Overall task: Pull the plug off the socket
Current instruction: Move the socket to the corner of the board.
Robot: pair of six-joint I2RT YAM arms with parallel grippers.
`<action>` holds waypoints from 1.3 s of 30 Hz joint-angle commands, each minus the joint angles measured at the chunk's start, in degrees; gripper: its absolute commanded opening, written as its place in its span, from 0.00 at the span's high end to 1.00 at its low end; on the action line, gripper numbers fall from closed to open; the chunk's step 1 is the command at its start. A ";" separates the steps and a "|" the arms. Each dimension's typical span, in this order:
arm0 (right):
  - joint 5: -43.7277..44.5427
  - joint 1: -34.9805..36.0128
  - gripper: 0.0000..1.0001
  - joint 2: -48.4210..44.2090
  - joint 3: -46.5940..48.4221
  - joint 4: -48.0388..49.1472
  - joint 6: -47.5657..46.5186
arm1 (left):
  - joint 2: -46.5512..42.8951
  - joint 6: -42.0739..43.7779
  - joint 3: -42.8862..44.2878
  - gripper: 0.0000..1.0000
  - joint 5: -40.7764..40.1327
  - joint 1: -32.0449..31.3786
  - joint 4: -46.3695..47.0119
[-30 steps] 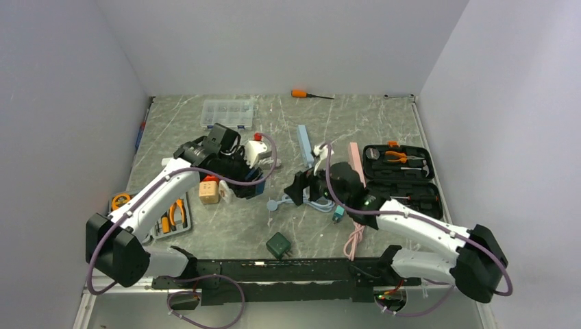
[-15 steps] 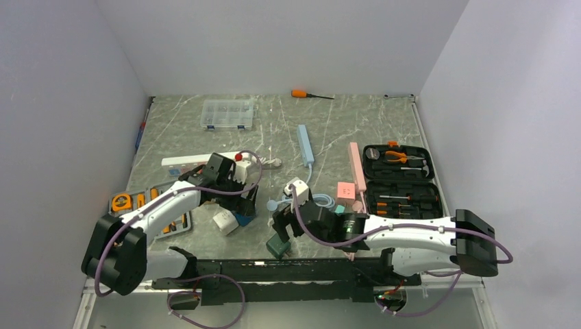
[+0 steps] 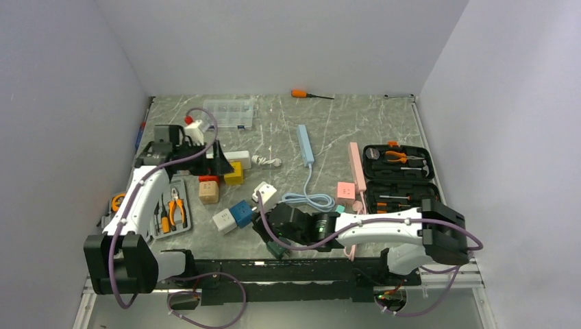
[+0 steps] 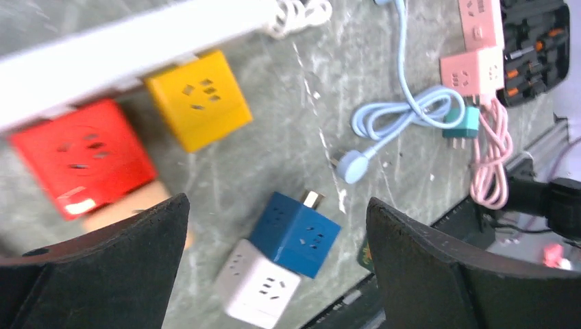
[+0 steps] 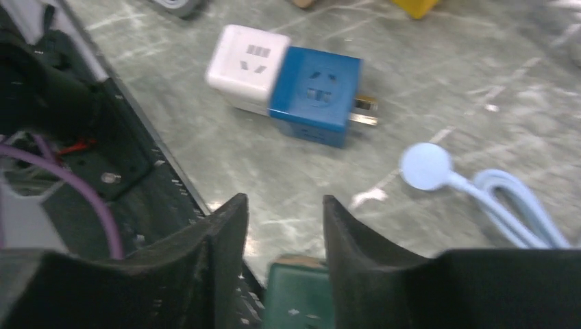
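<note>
A blue cube socket (image 3: 240, 212) and a white cube socket (image 3: 224, 221) lie joined together on the table near the front. They also show in the left wrist view, blue (image 4: 294, 233) and white (image 4: 257, 291), and in the right wrist view, blue (image 5: 315, 96) and white (image 5: 246, 65). Bare metal prongs (image 5: 364, 110) stick out of the blue cube's free side. My left gripper (image 3: 214, 159) (image 4: 277, 202) is open and empty, high above them at the back left. My right gripper (image 3: 267, 230) (image 5: 284, 205) is closing just right of the pair, over a dark green adapter (image 3: 275, 250) (image 5: 298, 295).
A white power strip (image 3: 238, 155), a yellow cube (image 3: 233, 174), a red cube (image 3: 208, 179) and a wooden cube (image 3: 209, 192) lie under the left arm. A light blue strip (image 3: 305, 144) with cable, a pink strip (image 3: 355, 164), a tool case (image 3: 401, 179) and a tool tray (image 3: 168, 216) surround them.
My left gripper has pulled back up and to the left, away from the cubes. My right gripper has moved left along the near edge to the green adapter.
</note>
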 commanded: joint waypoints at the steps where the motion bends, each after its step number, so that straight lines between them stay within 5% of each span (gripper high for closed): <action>1: -9.10 0.65 0.64 4.70 4.96 4.66 -2.08 | -2.13 15.67 5.96 0.01 0.97 5.07 -11.65; 6: -14.42 1.46 0.99 9.51 5.82 3.05 -0.70 | -3.47 26.12 2.80 0.01 -6.54 5.39 -16.18; 15: -12.19 1.17 1.00 11.43 -0.89 -1.09 5.15 | -11.38 39.62 -0.64 0.01 -11.13 5.32 -19.37; 25: -1.40 -3.48 1.00 2.53 -8.49 -12.57 10.80 | -17.99 44.32 -14.47 0.01 -23.66 2.89 -2.76; 33: 7.89 -10.54 1.00 -10.40 -12.75 -21.61 16.00 | -15.15 42.50 -18.63 0.01 -34.95 -9.82 4.53; 39: 9.74 -15.17 1.00 -19.86 -15.07 -24.52 16.81 | -14.44 40.21 -20.01 0.01 -34.92 -16.75 3.80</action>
